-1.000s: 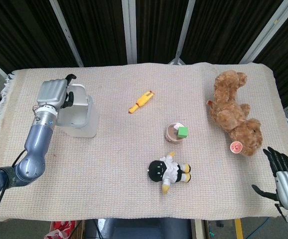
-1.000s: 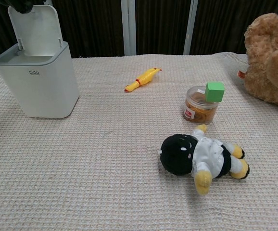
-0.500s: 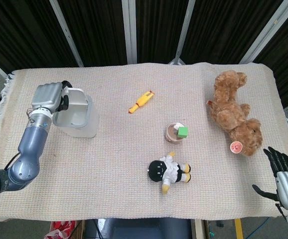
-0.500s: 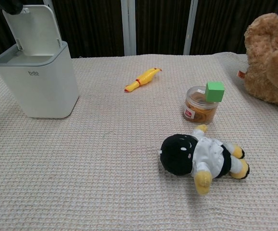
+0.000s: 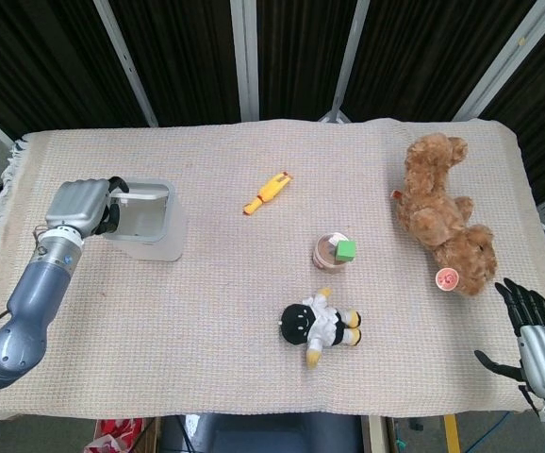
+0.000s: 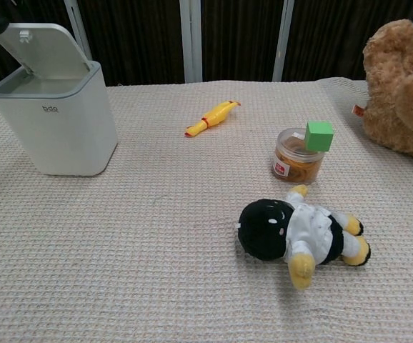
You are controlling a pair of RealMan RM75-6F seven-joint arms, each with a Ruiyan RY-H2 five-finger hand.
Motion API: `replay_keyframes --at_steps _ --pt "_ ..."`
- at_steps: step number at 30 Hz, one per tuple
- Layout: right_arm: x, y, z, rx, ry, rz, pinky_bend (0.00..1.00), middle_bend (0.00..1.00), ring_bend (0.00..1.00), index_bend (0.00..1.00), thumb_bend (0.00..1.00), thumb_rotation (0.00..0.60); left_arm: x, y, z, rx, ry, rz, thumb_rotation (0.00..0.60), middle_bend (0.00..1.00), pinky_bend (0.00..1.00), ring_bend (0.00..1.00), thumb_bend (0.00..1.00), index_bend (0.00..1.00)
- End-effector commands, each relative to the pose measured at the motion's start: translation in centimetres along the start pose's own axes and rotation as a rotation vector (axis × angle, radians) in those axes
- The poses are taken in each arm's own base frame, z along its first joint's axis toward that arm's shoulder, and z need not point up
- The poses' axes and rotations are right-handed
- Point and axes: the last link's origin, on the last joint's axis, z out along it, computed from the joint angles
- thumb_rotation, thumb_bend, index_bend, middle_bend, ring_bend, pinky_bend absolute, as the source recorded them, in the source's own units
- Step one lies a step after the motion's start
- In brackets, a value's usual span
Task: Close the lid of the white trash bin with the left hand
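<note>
Lab bench: cloth-covered table (image 5: 254, 311), black curtains (image 5: 188, 57)

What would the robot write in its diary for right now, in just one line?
step: closing lid | left hand: fingers on lid | lid: tilted, partly open | white trash bin: upright | right hand: idle, holds nothing

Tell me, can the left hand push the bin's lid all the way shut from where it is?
Probably yes. The left hand is already at the half-lowered lid of the white trash bin, and nothing sits between lid and rim.
</note>
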Motion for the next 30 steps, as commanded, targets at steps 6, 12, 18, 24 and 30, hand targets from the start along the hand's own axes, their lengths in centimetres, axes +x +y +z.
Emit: replay_keyframes --at_steps 6,12,18,24,30 --pt "0.1 0.1 0.0 -0.002 0.004 0.002 0.0 0.0 0.0 0.0 0.19 0.6 -2.0 -0.6 -1.5 -0.029 -0.049 0.033 0.6 1.0 1.0 0.95 0.66 0.31" --pt "0.1 0.0 -0.2 0.006 0.005 0.001 0.0 0.0 0.0 0.0 0.19 0.6 -3.1 -0.8 -1.9 -0.039 -0.063 0.027 0.6 1.0 1.0 0.95 0.66 0.31" --pt "0.2 0.0 -0.3 0.009 0.008 0.003 0.0 0.0 0.0 0.0 0.19 0.6 -4.2 -0.9 -1.7 -0.044 -0.073 0.019 0.6 1.0 1.0 0.95 0.66 0.3" --pt "0.2 0.0 -0.3 0.006 0.007 0.003 0.0 0.0 0.0 0.0 0.19 0.6 -5.5 -1.1 -1.4 -0.049 -0.087 0.032 0.6 1.0 1.0 0.95 0.66 0.26" --pt "0.2 0.1 -0.3 0.005 0.008 0.002 0.0 0.0 0.0 0.0 0.19 0.6 -6.5 -1.4 -1.2 -0.046 -0.098 0.035 0.6 1.0 1.0 0.95 0.66 0.24"
